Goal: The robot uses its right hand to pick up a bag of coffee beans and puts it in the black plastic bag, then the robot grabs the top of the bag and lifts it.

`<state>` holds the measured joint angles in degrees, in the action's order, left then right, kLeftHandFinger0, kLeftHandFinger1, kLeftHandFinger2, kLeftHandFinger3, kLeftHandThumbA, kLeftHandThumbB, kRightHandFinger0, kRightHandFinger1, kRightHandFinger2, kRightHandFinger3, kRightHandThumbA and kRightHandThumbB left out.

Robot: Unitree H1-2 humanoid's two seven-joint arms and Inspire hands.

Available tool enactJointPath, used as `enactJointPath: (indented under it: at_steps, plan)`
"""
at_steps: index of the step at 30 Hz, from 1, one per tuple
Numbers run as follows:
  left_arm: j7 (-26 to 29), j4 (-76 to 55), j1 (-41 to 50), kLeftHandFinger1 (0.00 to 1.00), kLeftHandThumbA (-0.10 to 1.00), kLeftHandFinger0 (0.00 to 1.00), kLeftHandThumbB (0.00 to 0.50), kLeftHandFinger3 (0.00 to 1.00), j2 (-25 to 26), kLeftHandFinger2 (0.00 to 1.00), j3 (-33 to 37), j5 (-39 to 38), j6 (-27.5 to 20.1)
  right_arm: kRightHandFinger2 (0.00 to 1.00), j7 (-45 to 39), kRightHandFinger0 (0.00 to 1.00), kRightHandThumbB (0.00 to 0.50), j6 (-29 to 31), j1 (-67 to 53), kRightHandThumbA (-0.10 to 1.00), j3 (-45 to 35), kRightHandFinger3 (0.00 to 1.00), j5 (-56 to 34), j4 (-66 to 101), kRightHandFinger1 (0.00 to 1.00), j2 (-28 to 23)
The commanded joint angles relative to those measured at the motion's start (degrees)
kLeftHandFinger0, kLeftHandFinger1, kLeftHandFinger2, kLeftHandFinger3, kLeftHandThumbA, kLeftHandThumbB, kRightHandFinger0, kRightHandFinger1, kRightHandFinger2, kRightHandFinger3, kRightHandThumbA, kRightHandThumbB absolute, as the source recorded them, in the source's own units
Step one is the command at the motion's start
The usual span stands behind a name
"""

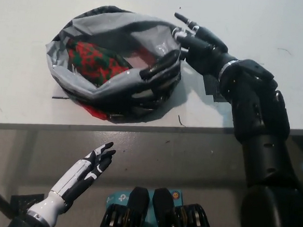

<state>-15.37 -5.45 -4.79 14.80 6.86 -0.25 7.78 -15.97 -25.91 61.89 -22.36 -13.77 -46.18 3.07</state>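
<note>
Black right hand [200,41] beside black plastic bag [143,87] rim, fingers spread, holding nothing; white left hand [99,159] low, spread.

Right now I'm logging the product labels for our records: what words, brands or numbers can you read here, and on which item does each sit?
None can be read.
The coffee bean bag, inside the black plastic bag: a red and green pattern, no legible lettering.
Teal label at the bottom edge: a small white mark, too small and partly hidden to read.
White table, right hand, left hand: no writing visible.

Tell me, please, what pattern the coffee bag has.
Red and green pattern on the coffee bag, in the head view.
</note>
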Motion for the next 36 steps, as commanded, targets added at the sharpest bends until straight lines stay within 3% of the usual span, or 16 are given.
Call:
enactJointPath:
  at_steps: [1,9,12,17,21,24,26,28,29,30,31,32,33,34,35,36]
  plan:
    - [-0.8,-2.1,-1.3,1.0,0.88,1.0,0.122,1.0,0.6,1.0,-0.8,-1.0,-4.4,0.78,15.3,0.0,0.0,-1.0,34.3,0.18,-17.9,1.0,-39.1,-1.6,0.31,7.2]
    - [-0.6,-3.0,-0.1,1.0,0.85,1.0,0.101,1.0,0.3,1.0,-0.4,-0.8,-3.5,0.75,18.2,0.0,0.0,-1.0,41.9,0.27,-19.2,1.0,-37.5,-6.4,0.27,5.3]
    - [-0.6,-2.7,-0.4,1.0,0.86,1.0,0.103,1.0,0.3,1.0,-0.4,-0.7,-3.6,0.74,17.9,0.0,0.0,-1.0,45.4,0.37,-19.2,1.0,-35.8,-9.5,0.24,3.9]
    - [-0.5,-3.0,-0.3,1.0,0.86,1.0,0.103,1.0,0.3,1.0,-0.3,-0.3,-3.1,0.7,17.9,0.0,0.0,-1.0,48.5,0.38,-19.9,1.0,-33.5,-11.8,0.24,3.1]
    - [-0.7,-2.6,-0.5,1.0,0.86,1.0,0.102,1.0,0.2,1.0,-0.1,-0.4,-3.4,0.65,18.0,0.0,0.0,-1.0,51.9,0.45,-20.5,0.88,-29.6,-13.4,0.22,2.6]
    - [-0.7,-2.6,-0.8,1.0,0.85,1.0,0.104,1.0,0.0,1.0,0.0,-0.5,-3.3,0.64,18.7,0.0,0.0,-0.8,53.8,0.45,-21.2,0.86,-27.9,-14.4,0.22,2.2]
    - [-0.7,-2.8,-0.9,1.0,0.84,1.0,0.108,1.0,-0.2,1.0,0.2,-0.5,-2.9,0.66,18.9,0.0,0.0,0.6,54.7,0.34,-19.5,0.86,-25.5,-14.9,0.24,2.1]
    - [-0.7,-2.8,-1.1,1.0,0.84,1.0,0.101,1.0,-0.3,1.0,0.3,-0.4,-2.7,0.6,17.8,0.0,0.0,2.6,53.5,0.4,-11.6,0.68,-16.5,-13.0,0.18,2.1]
    - [-0.8,-2.9,-1.0,1.0,0.83,1.0,0.1,1.0,-0.2,1.0,0.3,-0.5,-2.7,0.66,17.1,0.03,0.021,4.7,51.7,0.39,-6.1,0.72,-10.5,-11.1,0.26,2.1]
    - [-1.0,-3.0,-0.9,1.0,0.83,1.0,0.099,1.0,0.0,1.0,0.3,-0.5,-2.7,1.0,15.8,0.32,0.219,7.1,49.0,0.51,2.4,1.0,-1.4,-8.1,0.6,1.5]
    - [-1.1,-3.1,-0.9,1.0,0.83,1.0,0.104,1.0,0.2,1.0,0.2,-0.6,-2.7,1.0,13.3,0.87,0.206,9.8,44.9,0.69,14.8,1.0,11.3,-3.6,1.0,0.1]
    - [-1.2,-2.9,-0.9,1.0,0.84,1.0,0.105,1.0,0.3,1.0,0.2,-0.5,-3.0,1.0,10.7,1.0,0.299,10.7,43.0,0.73,21.2,1.0,16.8,-1.3,1.0,-1.4]
    - [-1.2,-2.7,-1.0,1.0,0.84,1.0,0.107,1.0,0.4,1.0,0.2,-0.3,-3.4,1.0,7.4,1.0,0.399,10.6,41.5,0.82,27.3,1.0,21.3,0.7,1.0,-3.1]
    - [-1.1,-2.6,-1.0,1.0,0.84,1.0,0.107,1.0,0.5,1.0,0.2,-0.2,-3.7,1.0,5.3,1.0,0.399,10.5,40.5,0.82,31.5,1.0,24.0,2.0,1.0,-4.3]
    - [-1.1,-2.5,-0.9,1.0,0.84,1.0,0.102,1.0,0.4,1.0,0.2,-0.3,-3.9,1.0,3.3,1.0,0.48,10.3,39.6,0.89,36.0,1.0,27.0,3.2,1.0,-5.5]
    - [-1.1,-2.6,-0.7,1.0,0.84,0.99,0.105,1.0,0.4,1.0,0.1,-0.4,-3.9,1.0,2.1,1.0,0.496,9.9,38.5,0.87,39.5,1.0,29.3,4.2,1.0,-6.3]
